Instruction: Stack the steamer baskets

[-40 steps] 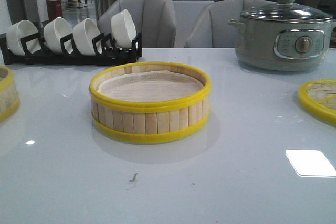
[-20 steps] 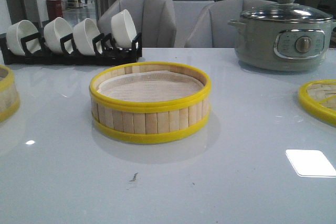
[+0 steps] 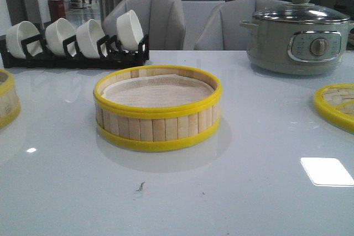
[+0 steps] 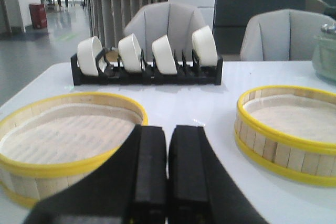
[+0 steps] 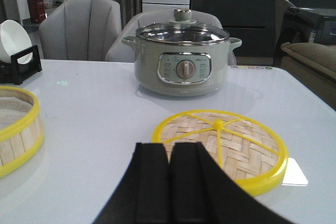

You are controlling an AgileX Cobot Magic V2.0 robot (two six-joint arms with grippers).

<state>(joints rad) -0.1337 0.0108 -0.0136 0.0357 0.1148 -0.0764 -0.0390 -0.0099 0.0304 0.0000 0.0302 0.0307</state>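
One steamer basket point(image 3: 157, 109) stands in the middle of the table, with pale slat walls, yellow rims and a white liner; it also shows as the right basket point(image 4: 286, 129) in the left wrist view and as the basket edge point(image 5: 16, 129) in the right wrist view. The second steamer basket point(image 3: 6, 103) sits at the table's left edge, seen partly as the left basket point(image 4: 63, 140) in the left wrist view. My left gripper point(image 4: 168, 129) is shut and empty, between the two baskets. My right gripper point(image 5: 169, 148) is shut and empty, in front of the woven lid. Neither gripper shows in the front view.
A flat woven lid point(image 5: 220, 145) with a yellow rim lies at the right, also at the table's right edge point(image 3: 334, 106). A grey electric pot point(image 3: 298, 34) stands at the back right. A black rack with white bowls point(image 3: 74, 45) runs along the back left.
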